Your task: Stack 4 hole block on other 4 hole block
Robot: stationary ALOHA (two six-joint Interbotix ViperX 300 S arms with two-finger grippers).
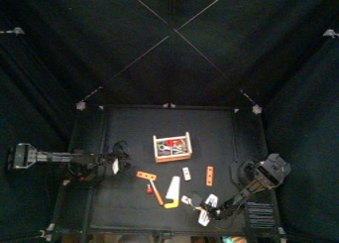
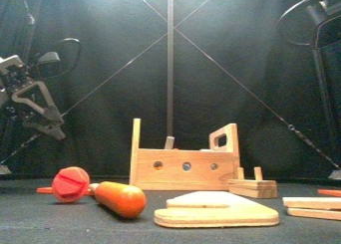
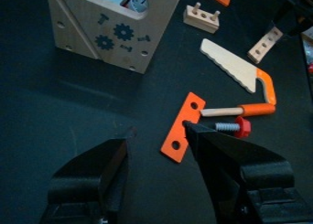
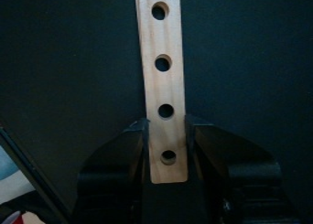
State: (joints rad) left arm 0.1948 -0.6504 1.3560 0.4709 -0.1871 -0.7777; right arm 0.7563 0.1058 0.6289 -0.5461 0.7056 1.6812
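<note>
Pale wood strip [image 4: 160,81] with four holes sits clamped in our right fingers [image 4: 163,141], up off the tabletop [image 3: 73,109]. Left fingers [image 3: 166,159] hang apart over bare table near the orange strip [image 3: 184,126]. We'd line the holes up squarely before lowering it.

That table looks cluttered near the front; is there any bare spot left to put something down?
Yes. The table's back strip behind the wooden toolbox is bare, as is the stretch to the toolbox's right toward the edge. Crowded: the front middle, where the toy saw, the orange four-hole block and small pieces lie close together by the right gripper.
</note>
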